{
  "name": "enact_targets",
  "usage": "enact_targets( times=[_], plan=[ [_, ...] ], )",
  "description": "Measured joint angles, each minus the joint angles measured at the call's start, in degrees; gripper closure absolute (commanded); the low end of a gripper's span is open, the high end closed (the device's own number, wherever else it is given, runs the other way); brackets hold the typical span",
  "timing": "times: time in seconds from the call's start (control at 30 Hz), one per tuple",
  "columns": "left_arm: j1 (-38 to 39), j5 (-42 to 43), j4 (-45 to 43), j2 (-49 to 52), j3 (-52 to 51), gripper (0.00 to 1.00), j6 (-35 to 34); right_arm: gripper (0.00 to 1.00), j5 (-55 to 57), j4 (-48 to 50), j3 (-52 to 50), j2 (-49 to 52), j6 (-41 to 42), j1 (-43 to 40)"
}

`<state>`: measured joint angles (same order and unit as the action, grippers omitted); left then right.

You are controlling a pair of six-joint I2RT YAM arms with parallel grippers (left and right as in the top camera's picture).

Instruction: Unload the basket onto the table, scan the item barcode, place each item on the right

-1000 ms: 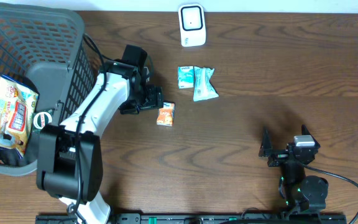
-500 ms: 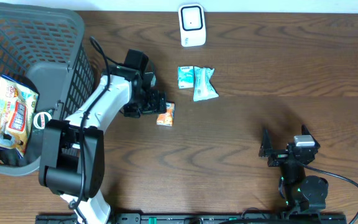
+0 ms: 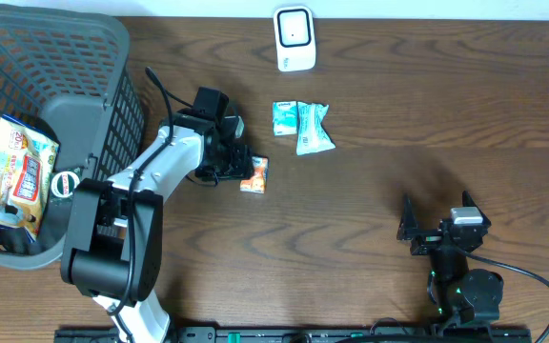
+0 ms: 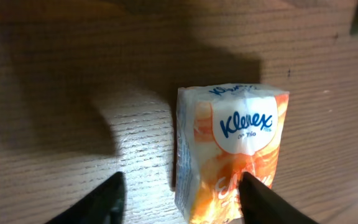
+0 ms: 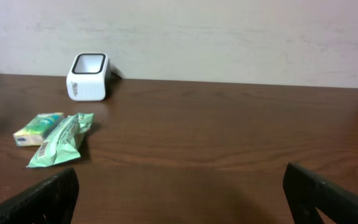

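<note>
Orange-and-white plastic-wrapped Kleenex tissue pack (image 4: 232, 149), lying left of centre on the brown wooden table (image 4: 55, 74) between the parted fingers of the left hand (image 4: 180, 196): probably light, soft, slippery, best pinched across its long edges.

"Kleenex" logo on orange-and-white tissue pack (image 4: 232, 149), smaller print unreadable

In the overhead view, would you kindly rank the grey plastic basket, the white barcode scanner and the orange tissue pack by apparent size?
1. grey plastic basket
2. white barcode scanner
3. orange tissue pack
</note>
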<state>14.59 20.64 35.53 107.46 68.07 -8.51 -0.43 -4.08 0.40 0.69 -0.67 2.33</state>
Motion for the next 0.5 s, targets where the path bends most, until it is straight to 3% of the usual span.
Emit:
enact_targets(
  times=[0.5],
  plan=[
    [0.0, 3.1, -2.6, 0.1, -2.7, 0.46, -0.2, 0.01, 0.0, 0.0, 0.0, 0.0, 0.0, 0.0]
  ],
)
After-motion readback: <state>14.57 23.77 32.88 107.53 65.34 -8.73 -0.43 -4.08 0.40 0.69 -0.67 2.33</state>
